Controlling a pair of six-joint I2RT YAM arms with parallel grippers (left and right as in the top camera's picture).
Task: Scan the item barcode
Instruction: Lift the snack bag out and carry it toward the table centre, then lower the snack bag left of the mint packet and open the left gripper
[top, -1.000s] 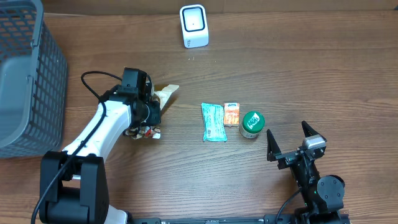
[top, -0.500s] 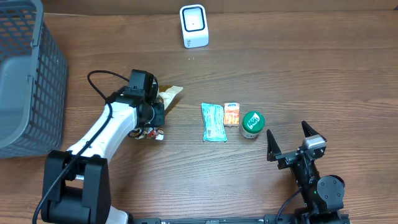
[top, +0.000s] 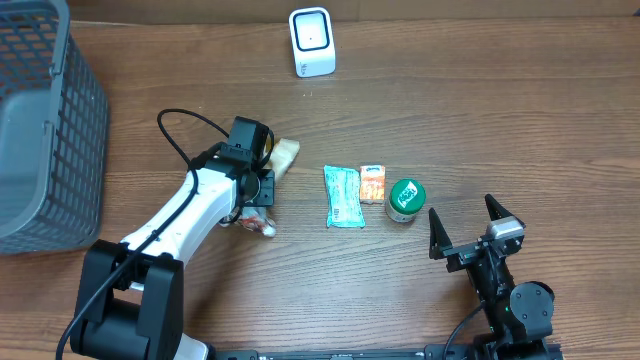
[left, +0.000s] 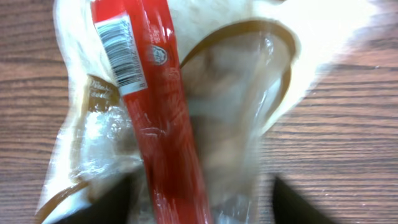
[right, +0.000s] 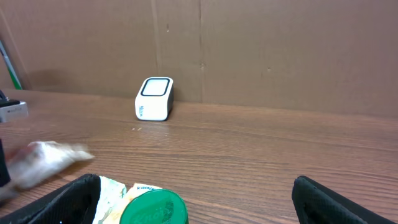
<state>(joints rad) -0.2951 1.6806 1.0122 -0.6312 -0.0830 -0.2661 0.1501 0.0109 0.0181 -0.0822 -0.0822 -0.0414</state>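
left hand (top: 262, 195): spread astride snack bag (left: 186, 112) | right hand (top: 462, 208): wide apart, near green-lidded tub (top: 406, 198)

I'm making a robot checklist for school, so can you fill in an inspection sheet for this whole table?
Surface: wooden table, no spills seen.
Job's things: snack bag with a barcode on its red label, lying under the left arm; white scanner at the far edge.
Clutter: teal packet, orange packet and green-lidded tub in a row; grey basket on the left.
Grippers: left gripper open over the bag; right gripper wide open, empty.
Cables: black cable looping off the left arm.
Surroundings: cardboard wall behind the table.
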